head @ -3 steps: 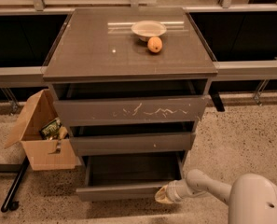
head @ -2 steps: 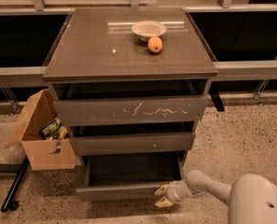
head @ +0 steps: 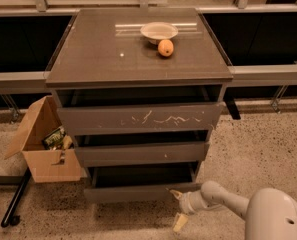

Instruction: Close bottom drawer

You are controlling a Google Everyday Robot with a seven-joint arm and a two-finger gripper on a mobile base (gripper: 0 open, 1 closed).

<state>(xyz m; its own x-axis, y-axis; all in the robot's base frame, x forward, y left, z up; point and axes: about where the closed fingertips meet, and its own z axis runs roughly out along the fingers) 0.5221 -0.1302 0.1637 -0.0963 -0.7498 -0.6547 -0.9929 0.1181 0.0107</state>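
The bottom drawer (head: 133,193) is the lowest of three grey-brown drawers and stands partly pulled out, showing its dark interior. My gripper (head: 177,207) is at the right end of its flat front, low near the floor. The fingers are spread open and hold nothing. The upper fingertip (head: 174,192) touches the drawer front and the lower fingertip (head: 179,223) hangs below it. My pale arm (head: 223,200) reaches in from the lower right. The middle drawer (head: 143,153) and the scratched top drawer (head: 140,118) also stand partly out.
A white bowl (head: 159,32) and an orange (head: 165,48) sit on the cabinet top (head: 98,54). An open cardboard box (head: 45,146) with items stands on the floor left of the cabinet. A black bar (head: 15,201) lies beside it. The floor is speckled.
The bottom drawer has slid back into the cabinet a little. My gripper has moved back with its front, staying at the right end.
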